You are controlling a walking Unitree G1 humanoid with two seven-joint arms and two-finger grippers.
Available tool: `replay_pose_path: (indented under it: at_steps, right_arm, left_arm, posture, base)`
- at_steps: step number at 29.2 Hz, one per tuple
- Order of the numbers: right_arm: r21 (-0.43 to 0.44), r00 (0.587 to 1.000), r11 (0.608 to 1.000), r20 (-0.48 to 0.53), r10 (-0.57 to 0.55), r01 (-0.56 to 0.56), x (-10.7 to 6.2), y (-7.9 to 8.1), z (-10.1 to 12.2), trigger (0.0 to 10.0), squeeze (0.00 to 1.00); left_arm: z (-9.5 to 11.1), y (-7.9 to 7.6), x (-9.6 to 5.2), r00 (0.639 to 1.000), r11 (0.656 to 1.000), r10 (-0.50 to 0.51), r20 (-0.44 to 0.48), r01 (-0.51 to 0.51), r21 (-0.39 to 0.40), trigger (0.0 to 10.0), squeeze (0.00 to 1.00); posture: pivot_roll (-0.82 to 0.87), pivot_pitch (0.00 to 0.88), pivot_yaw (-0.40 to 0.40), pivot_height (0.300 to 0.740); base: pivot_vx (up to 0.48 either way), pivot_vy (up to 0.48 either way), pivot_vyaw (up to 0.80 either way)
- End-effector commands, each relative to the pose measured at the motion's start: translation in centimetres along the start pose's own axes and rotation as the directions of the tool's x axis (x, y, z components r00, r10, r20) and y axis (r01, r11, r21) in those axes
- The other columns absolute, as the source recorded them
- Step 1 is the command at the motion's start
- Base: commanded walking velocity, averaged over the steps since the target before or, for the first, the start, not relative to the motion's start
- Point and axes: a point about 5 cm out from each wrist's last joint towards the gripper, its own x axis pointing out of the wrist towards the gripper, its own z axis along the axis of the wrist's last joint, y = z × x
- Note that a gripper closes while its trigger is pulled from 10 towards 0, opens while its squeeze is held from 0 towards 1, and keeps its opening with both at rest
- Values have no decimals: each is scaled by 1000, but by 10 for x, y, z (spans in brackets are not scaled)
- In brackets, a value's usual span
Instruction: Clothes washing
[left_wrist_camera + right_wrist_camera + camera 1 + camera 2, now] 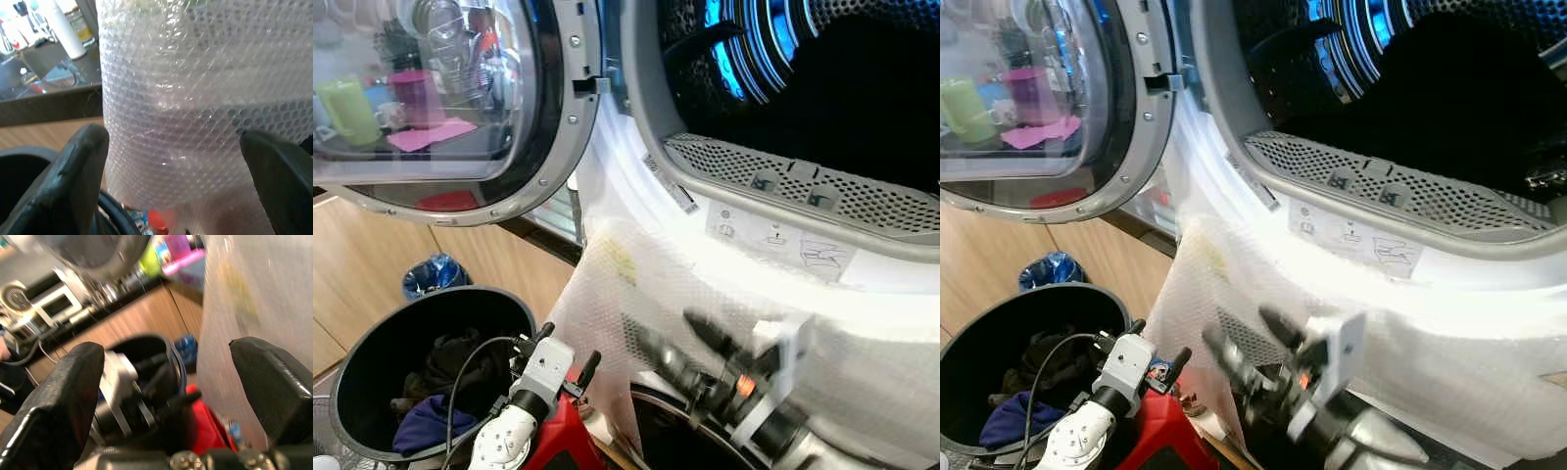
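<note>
- Down at the far left, low beside the machine, stands a black laundry bin (372,352) with dark clothes (435,397) heaped in its bottom, a blue piece among them. That is the washing to be moved, and none of it is in a tool.
- Above the bin, the round glass door (440,108) of the washer hangs swung wide open to the left.
- Just right of the bin's rim, the left tool (563,352) points up toward the machine front. Its fingers (73,171) stand spread, empty, with bubble wrap (195,98) straight ahead between them.
- Across the middle, that sheet of bubble wrap (636,284) drapes over the washer's white front lip and hangs down below it.
- Further right, the right tool (675,338) reaches leftward across the hanging sheet, a little blurred. Its fingers (274,387) are also parted and grip nothing, and its wrist view looks past them to the other arm and the bin.
- At the upper right, the drum (822,88) gapes open, dark inside with blue-lit ribs. I cannot tell whether anything lies in it.
- My worry is the wrap: both tools are close to it, and a spread finger could snag the sheet and drag it off the lip, or pull it into the drum along with a garment.
- A second risk, as I judge it, is the two arms themselves. They sit near each other by the bin, so a reach down for the clothes could knock one against the other or tip the bin.
</note>
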Motion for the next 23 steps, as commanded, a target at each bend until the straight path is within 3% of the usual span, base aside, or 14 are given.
replay_pose_path:
  at_steps: [1, 23]
  right_arm:
    - [-24, 999, 1000, 28, 15, -15, 1, 2, 5, 10000, 0]
    - [-24, 999, 1000, 28, 15, -15, 1, 2, 5, 10000, 0]
  left_arm:
    - [2, 3, -2, 1000, 1000, 14, 14, -14, -12, 10000, 0]
    - [2, 3, -2, 1000, 1000, 14, 14, -14, -12, 10000, 0]
  posture:
    - [12, 93, 44, 740]
    - [12, 93, 44, 740]
  base:
    - [0, 0, 0]
    - [0, 0, 0]
